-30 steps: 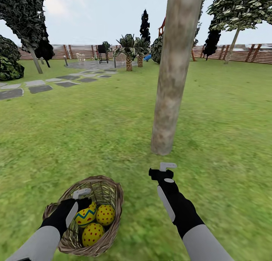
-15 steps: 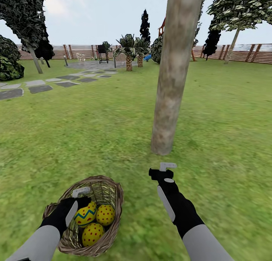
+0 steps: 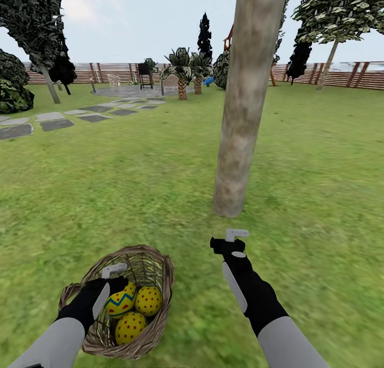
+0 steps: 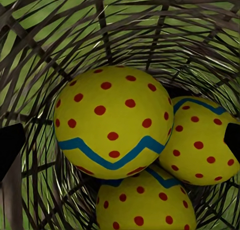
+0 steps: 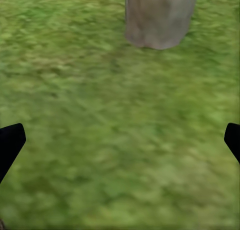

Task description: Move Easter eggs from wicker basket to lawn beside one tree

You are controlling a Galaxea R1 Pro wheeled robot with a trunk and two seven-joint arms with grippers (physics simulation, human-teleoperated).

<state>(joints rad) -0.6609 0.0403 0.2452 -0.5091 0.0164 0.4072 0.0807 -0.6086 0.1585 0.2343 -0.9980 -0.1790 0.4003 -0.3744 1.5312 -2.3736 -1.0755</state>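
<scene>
The wicker basket (image 3: 133,304) sits on the lawn (image 3: 133,186) near the lower left of the head view, short of the tree (image 3: 242,117), whose pale trunk meets the grass a little beyond and to the right of it. All three Easter eggs (image 3: 133,309) lie inside the basket, packed touching one another: the zigzag egg (image 3: 120,302) on the left, a dotted one (image 3: 149,301) beside it, and a third (image 3: 129,328) nearest the robot. The tree's canopy is cut off by the top of the head view, so just the trunk can be read.

The left end effector (image 3: 109,282) reaches into the basket over its left rim; the black wrist covers that rim and part of the zigzag egg, and one pale bracket of the gripper shows above it. In the left wrist view the eggs (image 4: 112,122) fill the space between two dark finger tips at the far edges of the picture, spread wide and clear of the shells, so this end effector is open and grips nothing. The lowest egg (image 4: 145,202) is cut off by that picture's border, and the weave of the basket (image 4: 45,40) lets much of the grass behind show through.

The right end effector (image 3: 234,239) hovers over bare grass just short of the trunk's foot. Its wrist view shows blurred lawn (image 5: 110,130), the trunk's base (image 5: 159,17), and two dark tips far apart with nothing between them: open as well
</scene>
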